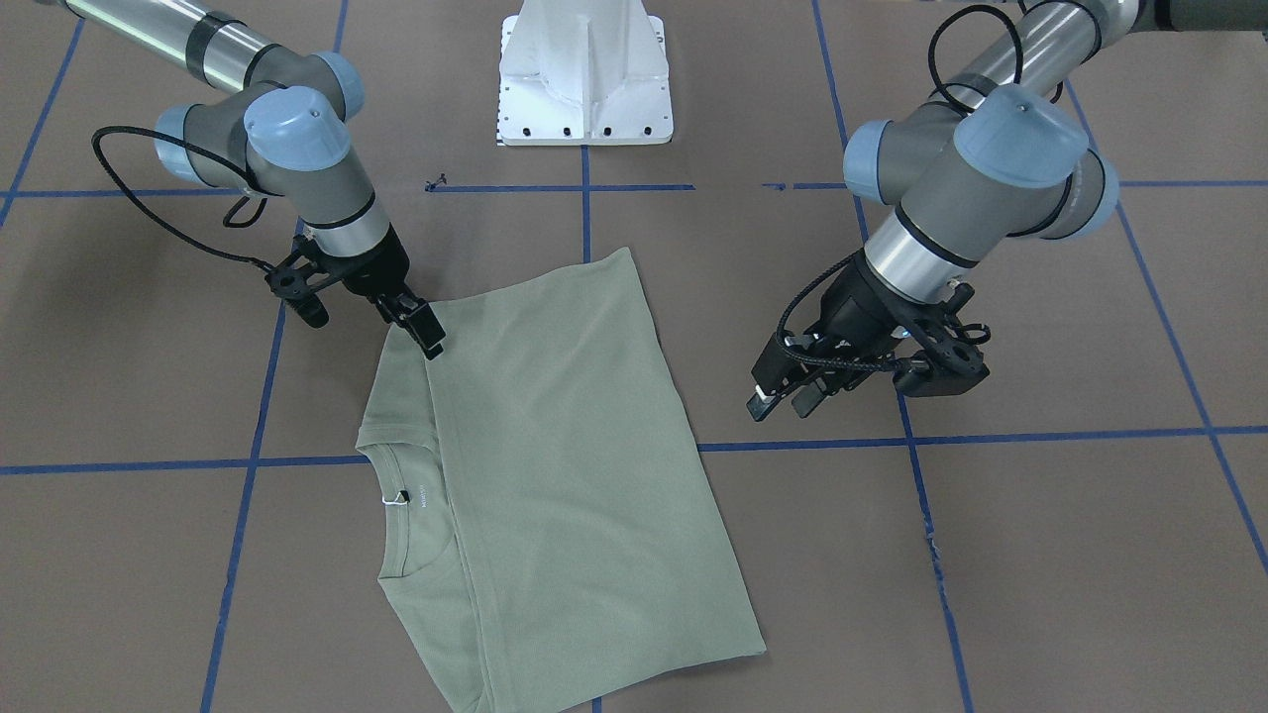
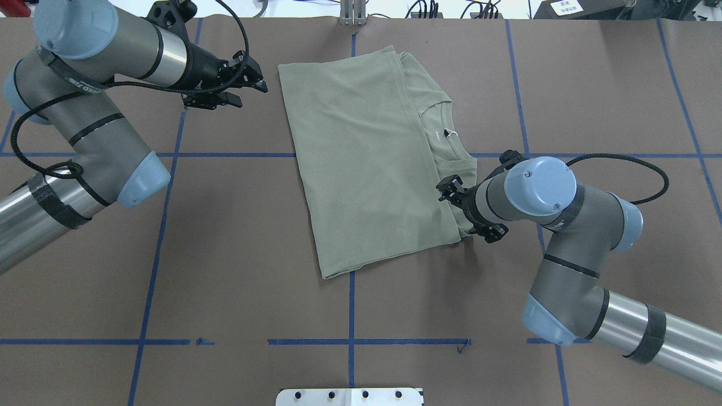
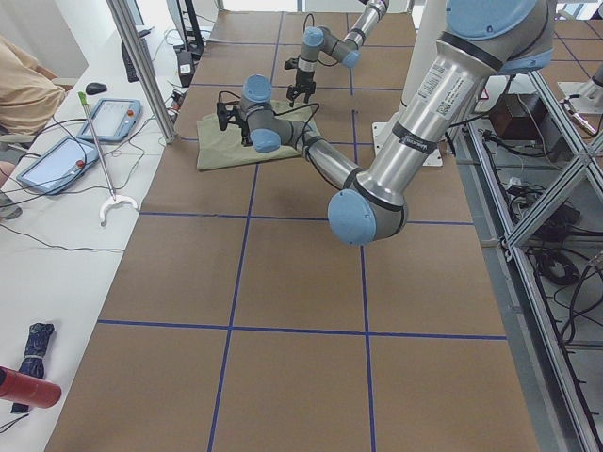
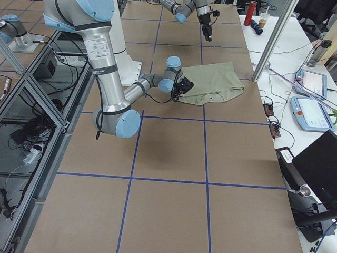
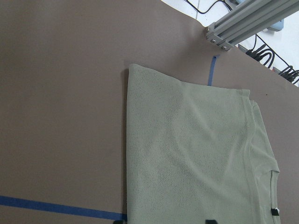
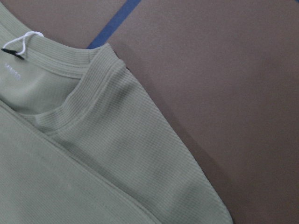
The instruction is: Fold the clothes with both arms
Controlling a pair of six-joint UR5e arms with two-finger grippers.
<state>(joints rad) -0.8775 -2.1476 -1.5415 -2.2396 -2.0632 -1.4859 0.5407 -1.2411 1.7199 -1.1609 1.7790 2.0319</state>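
Here, a pale sage-green shirt (image 2: 361, 158) lies folded into a long panel on the brown table (image 2: 225, 254), in the middle of its width and toward the side away from the robot. Its far end stops near the table's far edge. The long axis runs from the robot's side out toward that edge, slanted a little off the blue tape lines (image 2: 225, 154), while the ribbed collar (image 2: 451, 152) and its white hang tag (image 6: 21, 42) face the robot's right, uncovered beside the folded-over layer. Bare paper-covered surface lies wide on both flanks and between the garment's near hem and the white pedestal (image 1: 584, 79). The left gripper (image 1: 781, 406) hangs over bare table just off the shirt's smooth folded edge, fingers spread and holding nothing. The right gripper (image 1: 424, 332) sits at the opposite long side, its tip touching the cloth at the shoulder corner nearest the robot, beside the collar — its fingers are parted, not pinching the fabric.
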